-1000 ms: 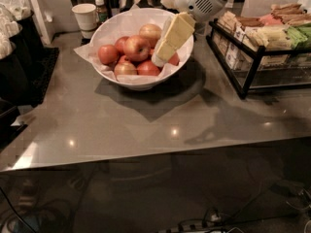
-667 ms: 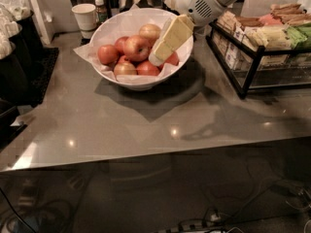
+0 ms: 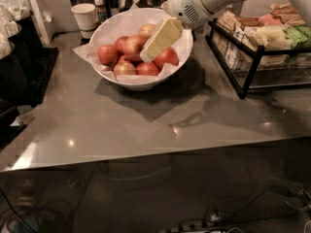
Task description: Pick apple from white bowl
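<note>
We are looking at a grey surface [image 3: 146,125] with the white bowl [image 3: 141,84] sitting toward its 12 o'clock edge. The bowl is lined with crinkled paper [image 3: 85,57] that is spilling over the rim at 9 o'clock. The apple [image 3: 132,46], pinkish-red with pale yellow streaks, is lying inside the bowl near its middle, riding on top of the other fruit. A paler apple [image 3: 147,30] is lying just beyond it at 1 o'clock. Smaller red apples [image 3: 108,54] are crowding around it from 9 o'clock through 6 o'clock to 3 o'clock.

The white arm [image 3: 204,1] is reaching in from 2 o'clock. Its pale yellow pincer [image 3: 147,56] is slanting down into the bowl, with the tip sitting at the apple's 4 o'clock side. We cannot tell whether the tip is touching the apple or only just beside it. The pincer is released.

Outside the bowl, a paper cup [image 3: 84,16] is standing near it at 11 o'clock, and a small bottle [image 3: 99,8] is standing just beside the cup at 3 o'clock. A black wire rack [image 3: 243,84] holding wrapped packets is sitting at the bowl's 3 o'clock, apart from it. Dark containers [image 3: 19,57] are lining the surface's 9 o'clock edge.
</note>
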Motion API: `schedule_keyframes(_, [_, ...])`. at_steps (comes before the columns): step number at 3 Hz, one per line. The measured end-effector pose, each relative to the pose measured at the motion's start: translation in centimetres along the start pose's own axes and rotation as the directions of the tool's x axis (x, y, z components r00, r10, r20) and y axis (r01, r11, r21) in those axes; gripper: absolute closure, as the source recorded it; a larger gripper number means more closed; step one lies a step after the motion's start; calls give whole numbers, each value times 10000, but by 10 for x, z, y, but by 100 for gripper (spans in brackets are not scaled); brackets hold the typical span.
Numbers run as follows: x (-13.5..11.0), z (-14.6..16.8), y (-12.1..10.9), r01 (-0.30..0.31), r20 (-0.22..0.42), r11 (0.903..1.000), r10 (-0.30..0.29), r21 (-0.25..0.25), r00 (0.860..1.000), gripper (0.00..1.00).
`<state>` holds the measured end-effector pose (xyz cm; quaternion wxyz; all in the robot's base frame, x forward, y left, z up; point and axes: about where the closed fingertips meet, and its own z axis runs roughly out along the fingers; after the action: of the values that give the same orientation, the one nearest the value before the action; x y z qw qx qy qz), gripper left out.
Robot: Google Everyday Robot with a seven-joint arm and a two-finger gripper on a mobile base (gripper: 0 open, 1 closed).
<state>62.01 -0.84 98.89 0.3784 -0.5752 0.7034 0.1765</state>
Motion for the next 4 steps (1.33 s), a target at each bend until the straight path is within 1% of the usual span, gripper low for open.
schedule_keyframes(1, [0,0,0,0,1,10000,0,-1,10000,18])
schedule_keyframes(2, [0,16,-3,-85,176,10000,85,-19,9998,28])
schedule_keyframes(3, [-5,48,-16,25,260,9993,-15,-377,9997,22])
schedule_keyframes(4, [-15,79,-29,165,331,9976,-143,-674,9993,23])
